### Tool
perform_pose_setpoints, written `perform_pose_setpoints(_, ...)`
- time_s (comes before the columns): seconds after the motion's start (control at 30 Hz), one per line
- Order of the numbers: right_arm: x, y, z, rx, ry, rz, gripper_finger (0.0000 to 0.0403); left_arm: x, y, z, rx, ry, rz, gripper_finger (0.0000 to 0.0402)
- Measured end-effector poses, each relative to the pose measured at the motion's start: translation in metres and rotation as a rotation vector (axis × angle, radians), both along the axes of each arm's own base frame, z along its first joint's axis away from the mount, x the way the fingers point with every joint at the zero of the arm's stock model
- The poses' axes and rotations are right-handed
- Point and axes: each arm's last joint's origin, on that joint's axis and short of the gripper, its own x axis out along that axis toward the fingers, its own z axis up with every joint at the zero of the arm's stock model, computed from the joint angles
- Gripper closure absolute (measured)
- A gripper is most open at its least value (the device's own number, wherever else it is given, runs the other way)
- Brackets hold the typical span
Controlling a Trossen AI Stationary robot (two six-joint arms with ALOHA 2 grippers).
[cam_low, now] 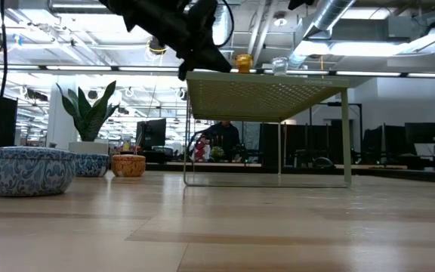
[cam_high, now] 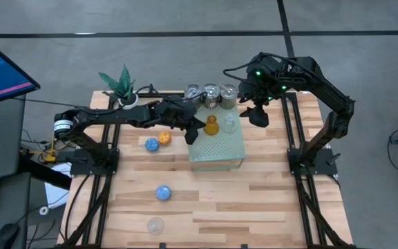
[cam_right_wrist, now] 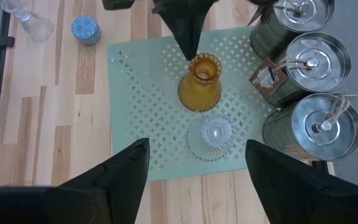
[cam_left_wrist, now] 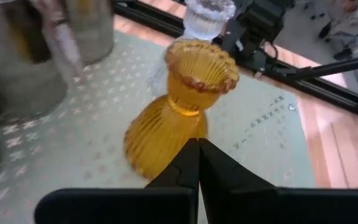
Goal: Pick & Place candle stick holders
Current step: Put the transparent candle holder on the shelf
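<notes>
- Closest in, the left pincer (cam_high: 195, 133) has its fingers pressed together with nothing between them, tips just beside the amber glass holder (cam_high: 211, 126) on the side away from the right arm; whether they touch it I cannot tell.
- The amber glass holder stands upright on the pale-green perforated stand (cam_high: 216, 146), a ribbed vase shape with a scalloped rim.
- Just beside it, toward the right arm, a clear glass holder (cam_high: 230, 123) also stands on the stand.
- The right pincer (cam_high: 253, 114) hangs above the stand's edge near the clear glass holder, fingers spread apart and empty.
- Three silver metal cups (cam_high: 211, 95) sit in a row at the stand's far edge, touching one another; the right wrist view shows lids with knobs and twine on them.
- On the bare wooden bench (cam_high: 268, 194) beside the stand, on the left arm's side, a blue round holder (cam_high: 150, 144) and an orange round holder (cam_high: 164, 140) sit almost touching.
- Nearer the front of the bench, well apart from those, lies a second blue round holder (cam_high: 162, 192), and beyond it near the front edge a second clear glass holder (cam_high: 156, 225).
- A green plant in a white pot (cam_high: 121, 88) stands at the bench's far corner by the left arm.
</notes>
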Motion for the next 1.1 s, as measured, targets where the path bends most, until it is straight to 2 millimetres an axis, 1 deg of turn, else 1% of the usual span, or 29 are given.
perform_pose_setpoints(0.1,0.0,0.0,0.0,0.001,0.002,0.0,0.0146,-0.018,-0.001,0.012,0.001,0.044,0.028,0.0399)
perform_pose_setpoints(0.2,0.0,0.0,0.0,0.001,0.004,0.001,0.0146,-0.046,-0.007,0.027,-0.007,0.104,0.037,0.0397)
perform_pose_setpoints(0.27,0.0,0.0,0.0,0.0,0.004,0.002,0.0146,-0.067,-0.013,0.033,-0.018,0.163,0.039,0.0387)
perform_pose_setpoints(0.37,0.0,0.0,0.0,0.0,0.004,0.002,0.0146,-0.095,-0.021,0.044,-0.063,0.213,0.031,0.0355)
perform_pose_setpoints(0.43,0.0,0.0,0.0,0.0,0.004,0.002,0.0146,-0.108,-0.032,0.05,-0.147,0.209,-0.015,0.0325)
perform_pose_setpoints(0.57,0.0,0.0,0.0,0.0,0.004,0.002,0.0146,-0.127,-0.072,0.056,-0.288,0.255,-0.234,0.026)
perform_pose_setpoints(0.7,0.0,0.0,0.0,0.003,0.004,-0.003,0.0146,-0.14,-0.111,0.059,-0.34,0.3,-0.39,0.0199)
perform_pose_setpoints(0.87,0.0,0.0,-0.001,0.005,0.005,-0.005,0.0146,-0.145,-0.152,0.053,-0.321,0.371,-0.472,0.0142)
perform_pose_setpoints(1.0,0.003,-0.001,-0.002,0.009,0.006,-0.006,0.0146,-0.146,-0.179,0.039,-0.255,0.403,-0.527,0.011)
perform_pose_setpoints(1.1,0.004,-0.001,-0.003,0.01,0.008,-0.005,0.0146,-0.145,-0.2,0.02,-0.292,0.417,-0.541,0.0096)
